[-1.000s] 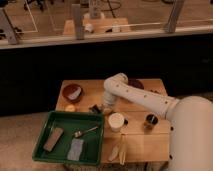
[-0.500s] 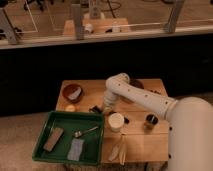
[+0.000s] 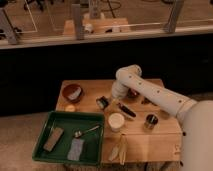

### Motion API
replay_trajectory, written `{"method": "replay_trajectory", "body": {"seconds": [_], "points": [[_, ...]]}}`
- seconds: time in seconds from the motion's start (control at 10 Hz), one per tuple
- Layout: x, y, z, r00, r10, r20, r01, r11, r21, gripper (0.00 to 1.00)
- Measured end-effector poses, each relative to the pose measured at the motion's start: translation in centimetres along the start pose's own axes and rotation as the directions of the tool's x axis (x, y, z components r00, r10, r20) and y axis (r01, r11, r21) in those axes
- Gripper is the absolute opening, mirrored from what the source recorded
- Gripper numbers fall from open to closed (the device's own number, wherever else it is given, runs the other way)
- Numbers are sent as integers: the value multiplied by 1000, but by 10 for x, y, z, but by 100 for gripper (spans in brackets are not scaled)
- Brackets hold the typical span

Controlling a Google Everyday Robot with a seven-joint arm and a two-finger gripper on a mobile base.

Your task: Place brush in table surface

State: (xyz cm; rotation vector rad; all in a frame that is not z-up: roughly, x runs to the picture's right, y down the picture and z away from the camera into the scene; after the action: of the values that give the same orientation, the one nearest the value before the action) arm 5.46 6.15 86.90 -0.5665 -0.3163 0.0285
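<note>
The brush (image 3: 103, 103) is held above the table surface (image 3: 155, 140), its round dark-rimmed head with a pale face to the left and its black stick handle (image 3: 128, 111) running right and toward the front. My gripper (image 3: 111, 101) reaches down from the white arm (image 3: 150, 92) and is shut on the brush just behind the head. The brush hangs above the wood, left of the table's middle.
A green tray (image 3: 50, 125) at the front left holds a silver spoon (image 3: 86, 132), a sponge (image 3: 53, 139) and a grey cloth (image 3: 76, 148). On the table stand a brown bowl (image 3: 72, 92), a pale cup (image 3: 116, 121), a small dark cup (image 3: 150, 120) and pale utensils (image 3: 119, 147).
The gripper has closed at the brush. The arm has risen and moved sideways, and the other objects stay where they were.
</note>
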Motion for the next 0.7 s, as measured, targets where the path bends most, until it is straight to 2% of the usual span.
{"method": "replay_trajectory", "body": {"seconds": [0.2, 0.4, 0.7], "points": [[-1, -13, -32, 1000, -10, -3, 10, 999, 40, 0], [-9, -21, -56, 999, -35, -14, 36, 997, 63, 0], [-17, -29, -98, 996, -58, -66, 63, 995, 81, 0]]}}
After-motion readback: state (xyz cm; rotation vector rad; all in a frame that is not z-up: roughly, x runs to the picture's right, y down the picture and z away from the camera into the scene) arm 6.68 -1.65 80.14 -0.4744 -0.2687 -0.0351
